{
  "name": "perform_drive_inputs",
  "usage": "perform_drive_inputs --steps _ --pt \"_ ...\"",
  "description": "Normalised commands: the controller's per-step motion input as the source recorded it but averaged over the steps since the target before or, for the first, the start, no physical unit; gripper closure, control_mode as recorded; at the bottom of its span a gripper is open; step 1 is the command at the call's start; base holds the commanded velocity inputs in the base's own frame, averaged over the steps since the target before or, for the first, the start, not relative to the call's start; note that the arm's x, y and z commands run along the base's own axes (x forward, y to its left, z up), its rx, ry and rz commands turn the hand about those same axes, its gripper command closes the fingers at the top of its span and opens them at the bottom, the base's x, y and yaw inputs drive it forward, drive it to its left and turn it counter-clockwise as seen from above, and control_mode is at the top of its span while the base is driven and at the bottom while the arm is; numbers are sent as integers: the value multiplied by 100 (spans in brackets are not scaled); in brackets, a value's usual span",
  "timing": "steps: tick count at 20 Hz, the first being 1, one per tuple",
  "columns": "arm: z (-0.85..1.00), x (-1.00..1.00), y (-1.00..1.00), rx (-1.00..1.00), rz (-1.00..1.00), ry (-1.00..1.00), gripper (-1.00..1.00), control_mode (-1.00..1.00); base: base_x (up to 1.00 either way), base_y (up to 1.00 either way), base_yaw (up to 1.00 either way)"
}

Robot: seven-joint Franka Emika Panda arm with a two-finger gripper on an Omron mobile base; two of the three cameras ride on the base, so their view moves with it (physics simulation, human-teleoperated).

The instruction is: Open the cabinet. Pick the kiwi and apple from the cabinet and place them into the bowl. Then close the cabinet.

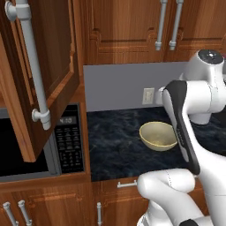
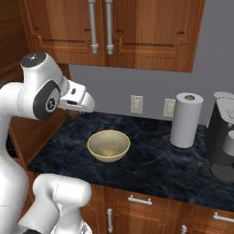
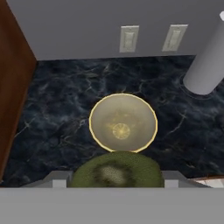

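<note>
A fuzzy brown-green kiwi [image 3: 114,169] sits between my gripper's [image 3: 116,179] two fingertips, with the gripper shut on it. The gripper hangs above the black counter, a little short of the cream bowl [image 3: 123,122], which is empty. In the right base view the hand [image 2: 73,109] is up and to the left of the bowl [image 2: 109,156]. From the left base camera my own arm hides the hand, and the bowl [image 1: 156,143] shows beside it. The cabinet door [image 1: 48,57] over the microwave stands swung open, its long silver handle [image 1: 34,66] facing me. The apple is out of view.
A paper towel roll [image 2: 185,119] and a dark coffee machine [image 2: 223,141] stand right of the bowl. A microwave [image 1: 31,150] sits at the left behind a wooden side panel [image 3: 13,92]. A closed two-handle wall cabinet [image 2: 137,27] hangs over the counter.
</note>
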Motion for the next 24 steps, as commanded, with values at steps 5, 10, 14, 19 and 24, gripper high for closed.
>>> perform_drive_inputs --steps 5,10,14,19,24 --pt "-45 25 -19 0 0 0 100 -100 0 0 0" --pt "-44 22 -17 -1 0 0 100 -100 0 0 0" --pt "-41 19 -14 -1 0 0 100 -100 0 0 0" --pt "-37 15 -11 0 0 0 100 -100 0 0 0" --pt "-34 16 -8 0 0 1 100 -100 0 0 0"
